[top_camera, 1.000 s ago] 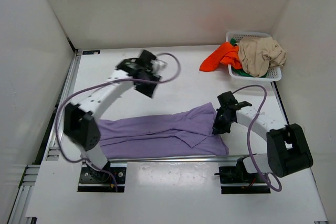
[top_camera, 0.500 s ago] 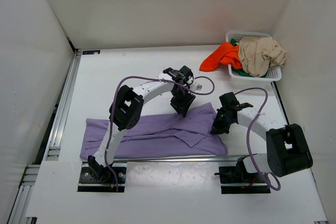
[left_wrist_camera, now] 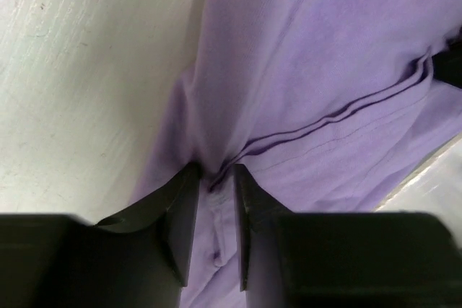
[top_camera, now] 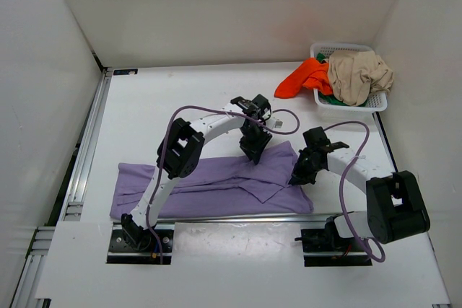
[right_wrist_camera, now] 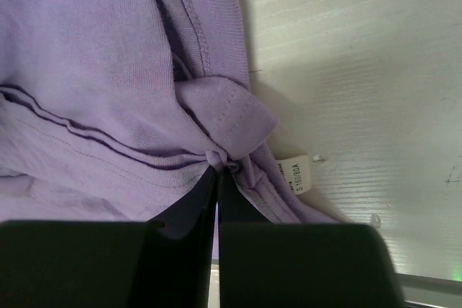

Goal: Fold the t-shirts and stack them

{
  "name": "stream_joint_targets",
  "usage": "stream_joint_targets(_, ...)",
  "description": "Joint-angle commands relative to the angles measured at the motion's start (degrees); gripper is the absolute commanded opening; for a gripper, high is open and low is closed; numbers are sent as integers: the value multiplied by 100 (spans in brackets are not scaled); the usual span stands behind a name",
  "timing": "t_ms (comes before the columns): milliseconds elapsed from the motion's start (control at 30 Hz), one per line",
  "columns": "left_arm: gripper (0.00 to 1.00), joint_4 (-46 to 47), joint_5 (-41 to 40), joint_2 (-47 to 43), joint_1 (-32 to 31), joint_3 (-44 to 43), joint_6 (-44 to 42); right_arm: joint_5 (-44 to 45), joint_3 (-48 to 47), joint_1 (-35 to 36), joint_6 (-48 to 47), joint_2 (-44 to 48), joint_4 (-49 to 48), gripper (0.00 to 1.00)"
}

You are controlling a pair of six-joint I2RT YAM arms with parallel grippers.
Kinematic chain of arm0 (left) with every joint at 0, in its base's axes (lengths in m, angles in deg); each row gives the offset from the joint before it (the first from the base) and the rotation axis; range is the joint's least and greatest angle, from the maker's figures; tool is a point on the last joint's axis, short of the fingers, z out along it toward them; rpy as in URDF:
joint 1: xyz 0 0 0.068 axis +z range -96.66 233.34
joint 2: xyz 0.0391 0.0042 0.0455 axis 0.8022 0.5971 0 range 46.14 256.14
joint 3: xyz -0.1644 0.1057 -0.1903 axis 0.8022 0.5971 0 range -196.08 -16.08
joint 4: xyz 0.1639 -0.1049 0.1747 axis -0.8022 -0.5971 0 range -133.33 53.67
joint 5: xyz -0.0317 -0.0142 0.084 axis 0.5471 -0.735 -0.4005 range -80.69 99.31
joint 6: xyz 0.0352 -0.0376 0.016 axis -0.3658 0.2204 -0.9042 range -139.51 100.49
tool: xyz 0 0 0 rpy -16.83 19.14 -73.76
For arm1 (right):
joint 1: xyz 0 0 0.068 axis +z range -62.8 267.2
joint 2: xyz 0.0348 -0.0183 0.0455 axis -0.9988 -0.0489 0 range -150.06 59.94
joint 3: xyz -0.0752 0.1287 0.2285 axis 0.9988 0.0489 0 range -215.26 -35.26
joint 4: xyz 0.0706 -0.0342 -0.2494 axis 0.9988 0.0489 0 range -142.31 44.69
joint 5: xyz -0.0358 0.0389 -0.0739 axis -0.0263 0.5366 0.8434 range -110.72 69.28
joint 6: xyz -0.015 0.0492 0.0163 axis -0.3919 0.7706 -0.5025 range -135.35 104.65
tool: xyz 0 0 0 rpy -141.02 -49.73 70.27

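Lavender t-shirt [top_camera: 209, 185] is lying stretched lengthwise along the near part of the table [top_camera: 180, 99]. Its left end is resting flat and untouched, while its right half is gathering into shallow folds.

Moving rightward, the left gripper [top_camera: 254, 154] is reaching across to the shirt's far edge. In its wrist view the fingers [left_wrist_camera: 182, 214] are closing around a narrow ridge of purple cloth, with wrinkles running in toward the tips. Just to its right, the right gripper [top_camera: 297, 176] is clamping a small bunch of fabric beside the size label [right_wrist_camera: 294, 175], its fingers pressed nearly together.

Both grippers are sitting on the same end of the shirt, so the step in hand is looking like a fold of that end over toward the left. To do it well, the two arms should be rising together at matching height, with the cloth between them taut but not tugged apart. The right pinch is looking thin, and it could slip. The carry should be going slowly, so the flat left end is staying put and the edges are landing square.

Far right, well apart, the orange-red t-shirt [top_camera: 303, 77] is spilling over the rim of the white basket [top_camera: 379, 102]. The green t-shirt [top_camera: 326, 95] is peeking out beneath, and the beige t-shirt [top_camera: 357, 77] is heaping on top, all three waiting unfolded.
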Motion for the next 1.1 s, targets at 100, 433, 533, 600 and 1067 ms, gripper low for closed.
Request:
stream_joint_targets(100, 21, 13, -92, -153, -30, -119, -27, 383, 259, -44, -123, -97, 124, 0)
stream_joint_targets(433, 35, 66, -391, -611, -30, 127, -27, 384, 154, -44, -175, -44, 177, 0)
stream_joint_targets(533, 28, 66, -391, -672, -30, 180, -27, 384, 154, -44, -228, -44, 177, 0)
stream_joint_targets(600, 18, 66, -391, -550, -30, 180, -27, 436, 154, -44, -228, -44, 177, 0)
stream_joint_targets(1067, 11, 66, -672, -1698, -30, 681, -27, 1016, -197, 8, -536, 842, 871, 0)
